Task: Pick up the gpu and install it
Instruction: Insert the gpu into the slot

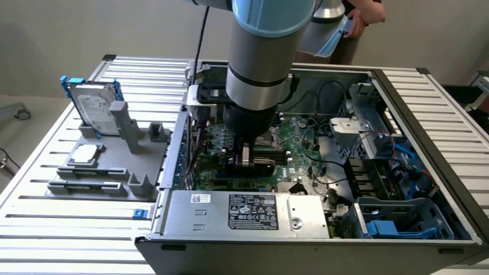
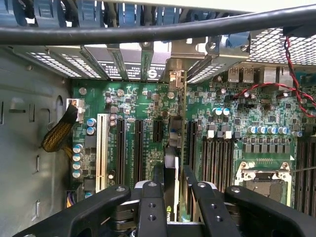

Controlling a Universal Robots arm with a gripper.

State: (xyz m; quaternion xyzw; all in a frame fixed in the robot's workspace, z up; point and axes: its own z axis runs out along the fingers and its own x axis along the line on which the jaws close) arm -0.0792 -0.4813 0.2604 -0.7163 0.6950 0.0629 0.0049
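The arm reaches down into the open computer case (image 1: 306, 255). The gripper (image 2: 173, 190) has its fingers (image 2: 150, 207) clamped on the gpu (image 2: 173, 133), one against each face. The card stands on edge over the green motherboard (image 2: 131, 101), between the long slots, with its silver bracket toward the case's vented wall. At the exterior view's left, a hard drive (image 1: 95, 106) stands in a grey holder

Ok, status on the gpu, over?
Jaws shut on the gpu. Card edge-on over motherboard slots, inside the case. Seated or not, cannot tell. Nothing seen blocking the slot.
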